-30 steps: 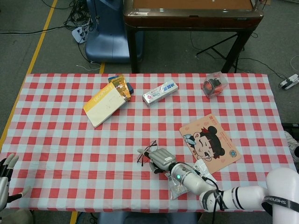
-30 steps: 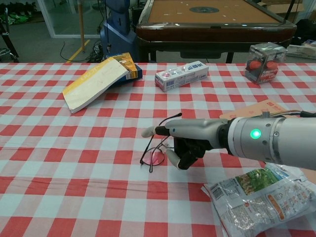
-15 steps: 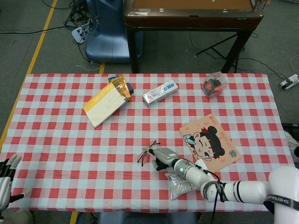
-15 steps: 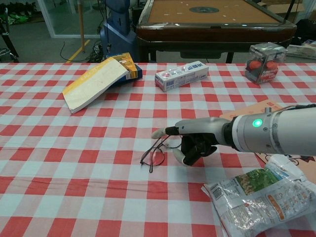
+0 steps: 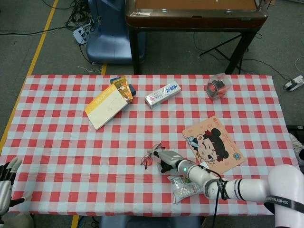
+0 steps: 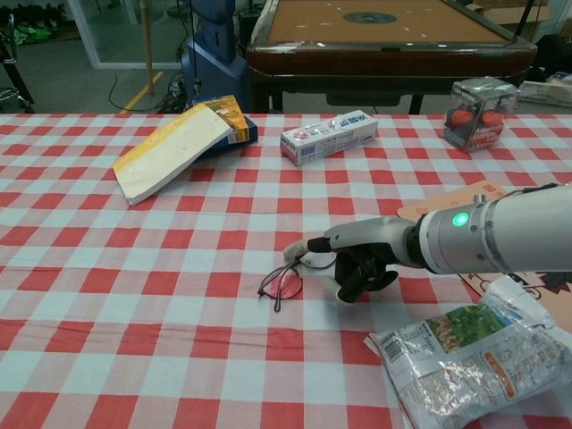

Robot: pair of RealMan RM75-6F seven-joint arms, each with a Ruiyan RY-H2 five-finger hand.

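While touched by the right robot hand (image 6: 353,264) | glasses (image 6: 284,279) lie just left of it on tablecloth (image 6: 134,295).

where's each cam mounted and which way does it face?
Head view: high above the near edge, looking steeply down on the whole checked table; shows the right robot hand with its arm, and the left robot hand at the bottom-left corner.
Chest view: low, looking across the table toward the far side; shows only the right robot hand and forearm.
Shared: right robot hand at the glasses, book, toothpaste box.
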